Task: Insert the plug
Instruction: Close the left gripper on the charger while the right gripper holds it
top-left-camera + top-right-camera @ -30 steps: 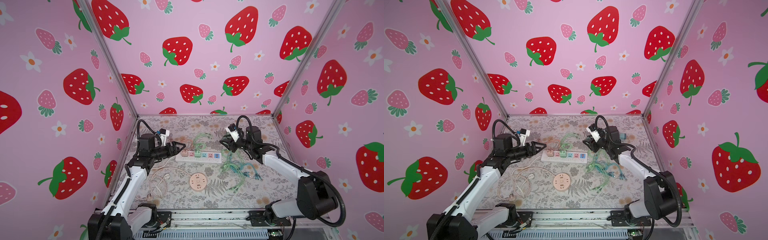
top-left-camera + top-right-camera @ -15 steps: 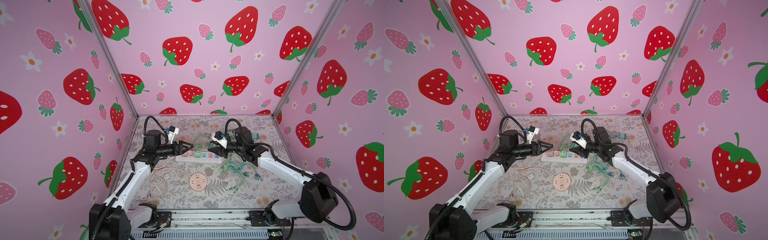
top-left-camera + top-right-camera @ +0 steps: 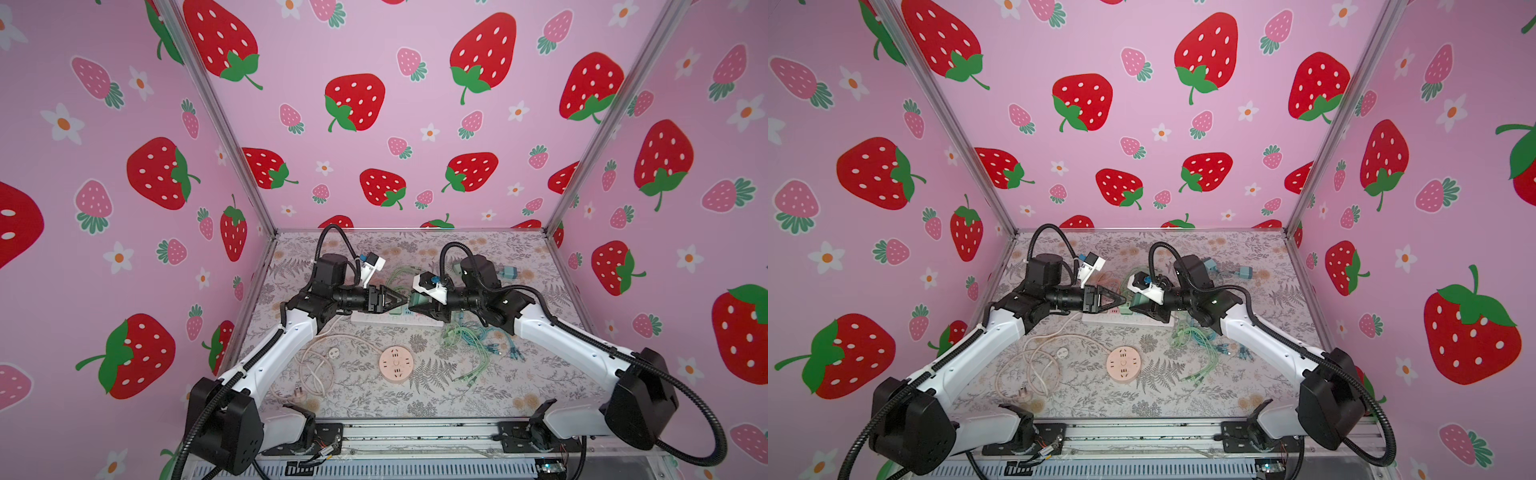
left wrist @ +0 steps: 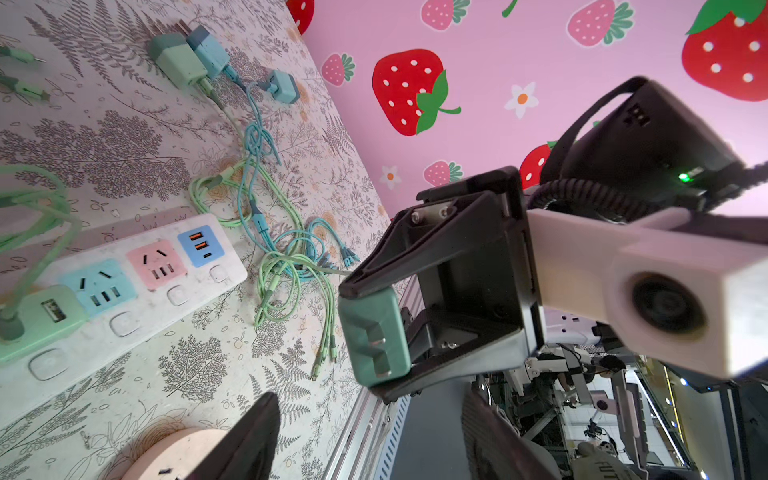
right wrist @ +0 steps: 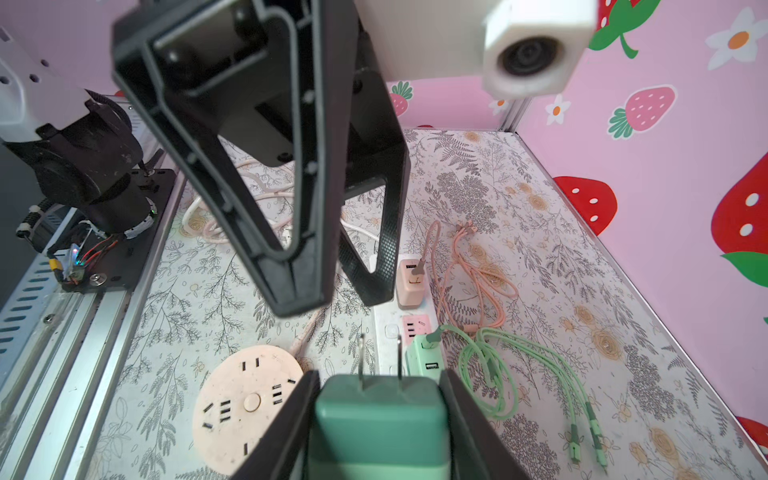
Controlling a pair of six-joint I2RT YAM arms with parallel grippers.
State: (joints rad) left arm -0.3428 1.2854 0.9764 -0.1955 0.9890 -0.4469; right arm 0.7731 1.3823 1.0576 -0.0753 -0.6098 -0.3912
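My right gripper (image 3: 417, 306) is clamped on the squat teal-green plastic charger plug (image 5: 380, 419), one jaw on each flat side, holding it in the air high above the long white power strip with pastel sockets (image 4: 195, 291). My left gripper (image 5: 334, 297) faces it nose to nose, spread wide and empty, its tips just short of the plug's face. My worry is the handover. If the left jaws close on the two bare metal prongs (image 5: 360, 357) rather than the body, or the right lets go before the left has a firm hold, the plug could twist or drop onto the strip. The prongs point level, straight at the left gripper. The body's long axis seems to lie along the right gripper's reach, not down at a socket, so it will need turning before insertion.
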